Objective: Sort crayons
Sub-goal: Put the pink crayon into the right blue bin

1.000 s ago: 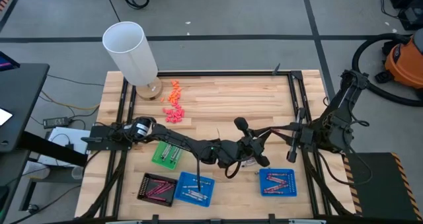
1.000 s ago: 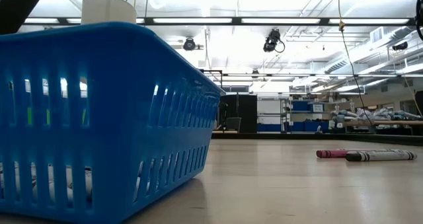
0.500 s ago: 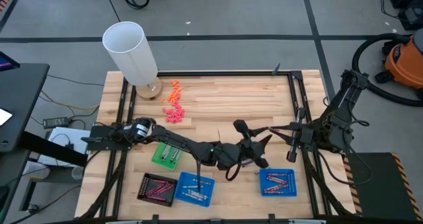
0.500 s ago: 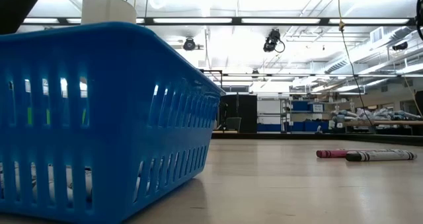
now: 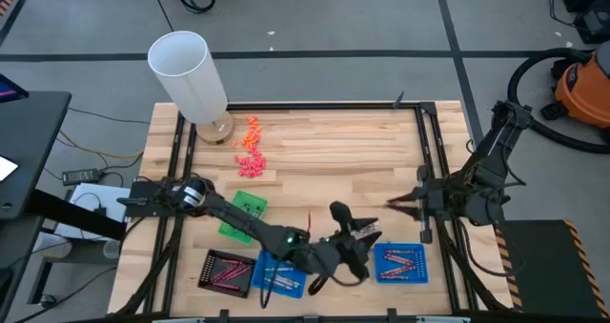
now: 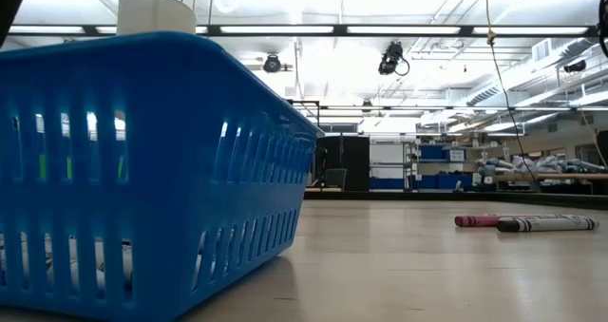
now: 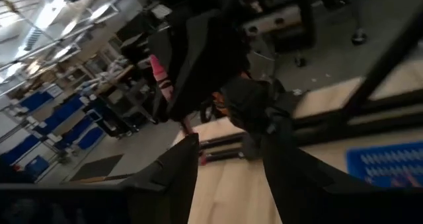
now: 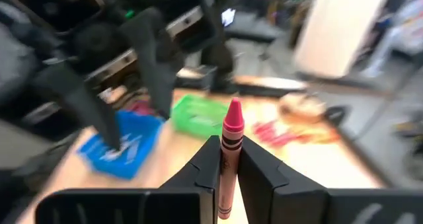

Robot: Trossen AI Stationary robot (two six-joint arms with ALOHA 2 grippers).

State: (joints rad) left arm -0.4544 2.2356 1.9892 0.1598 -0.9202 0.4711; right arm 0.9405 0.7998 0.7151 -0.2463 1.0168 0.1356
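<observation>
Left gripper [image 5: 349, 235] reaches far across the table [image 5: 324, 147]; we see its two dark fingers [image 7: 178, 178] spread apart with nothing between them. It hovers between the blue tray [image 5: 282, 273] at the front centre and the second blue tray [image 5: 400, 263] to the right, well above the wood. The left arm runs from its base at the table's left edge, over the green tray [image 5: 244, 214], bent down toward the front.

At the front left, the black tray [image 5: 227, 271] holds pinkish sticks; the centre blue tray holds greyish ones, the green tray a few grey ones, and the right blue tray red ones. Orange and pink chunky bits [image 5: 250, 150] lie at the back left, beside a white cylinder [image 5: 188, 73] on its stand.

Right gripper [image 5: 398, 202] sits at the table's right edge, its fingertips close to the left gripper's. In the right wrist view we see it clamped on a pinkish-red crayon [image 8: 230, 159], which stands upright between the fingers, tip above them. The right arm is folded back over its base.

From the low view we note two more crayons, a pink crayon [image 6: 483, 220] and a dark crayon [image 6: 546, 224], lying flat on the wood, touching or nearly so, well to the right of the near blue tray wall.
</observation>
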